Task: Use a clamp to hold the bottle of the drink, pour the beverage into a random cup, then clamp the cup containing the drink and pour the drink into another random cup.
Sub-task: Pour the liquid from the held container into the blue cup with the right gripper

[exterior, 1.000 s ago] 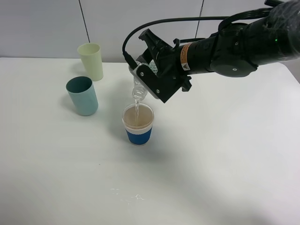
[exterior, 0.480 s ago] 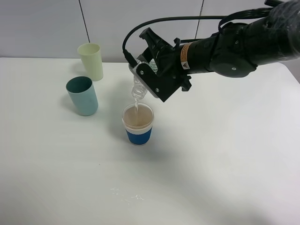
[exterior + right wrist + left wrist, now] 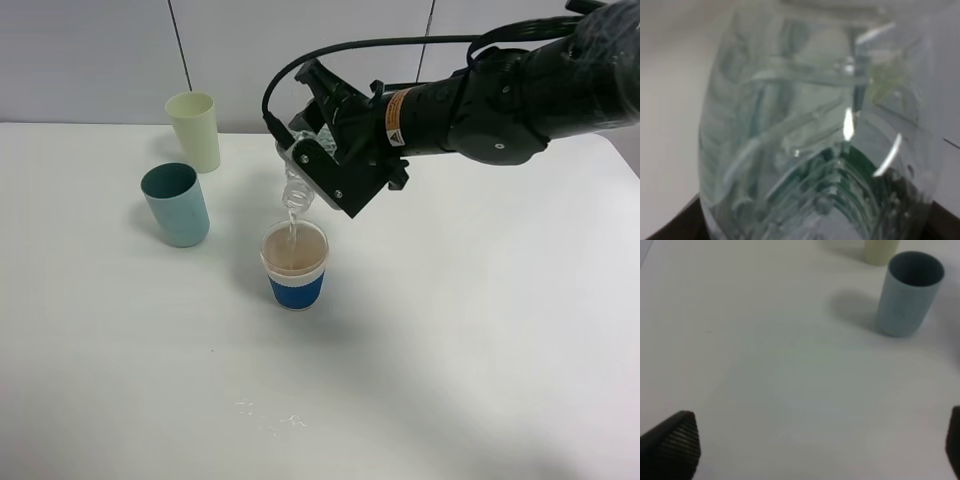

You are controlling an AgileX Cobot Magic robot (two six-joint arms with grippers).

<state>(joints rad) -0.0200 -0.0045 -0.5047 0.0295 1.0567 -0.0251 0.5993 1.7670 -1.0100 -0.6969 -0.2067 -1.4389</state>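
On the table we see the right pincer clamped on the thin, crushable bottle, mouth tipped down over the blue-banded cup just below the pincer; we'd grip that light, sloshy cup mid-wall, gently.

the high view is bright and evenly lit from above, sharp throughout; the white bench is close to washed out, and the blue-banded cup throws only a faint, soft shadow toward the right. the black arm reads dark with little detail. the left wrist view is dimmer, greyish and soft: the teal cup has a blurred shadow beside it, and the fingertips of the left pincer are out of focus at the frame edges. the right wrist view is filled by the clear bottle, too close to focus, with small white glints of glare.
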